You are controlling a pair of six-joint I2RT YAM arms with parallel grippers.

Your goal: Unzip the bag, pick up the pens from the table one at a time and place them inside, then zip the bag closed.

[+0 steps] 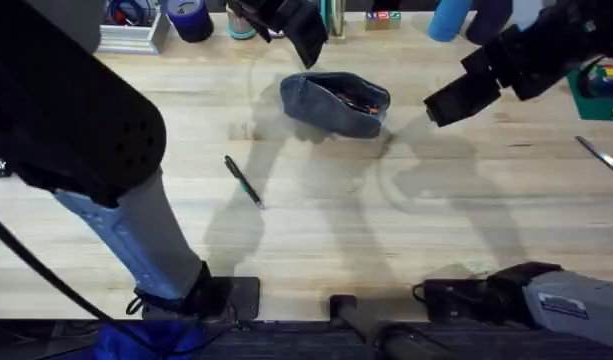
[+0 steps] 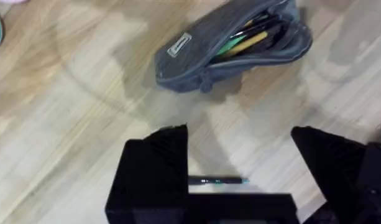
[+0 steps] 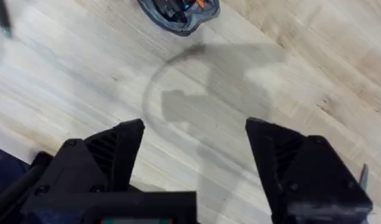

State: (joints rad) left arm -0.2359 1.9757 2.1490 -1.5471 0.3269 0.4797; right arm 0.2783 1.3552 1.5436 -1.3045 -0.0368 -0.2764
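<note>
Overhead, the bag [image 1: 336, 102] is seen unzipped at the far middle of the counter [image 1: 436, 220], with pens inside. One pen [image 1: 243, 181] lies well apart, nearer the left arm. The left tool [image 2: 240, 152] and right tool [image 3: 195, 146] are held wide open, empty.

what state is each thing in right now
bag: unzipped, open, pens and pencils showing inside, lying on the table
pen: loose on the table, apart from the bag, not gripped
left end effector: open, empty, above the table near the bag
right end effector: open, empty, above bare table
scissors: lying at the table's right edge
</note>
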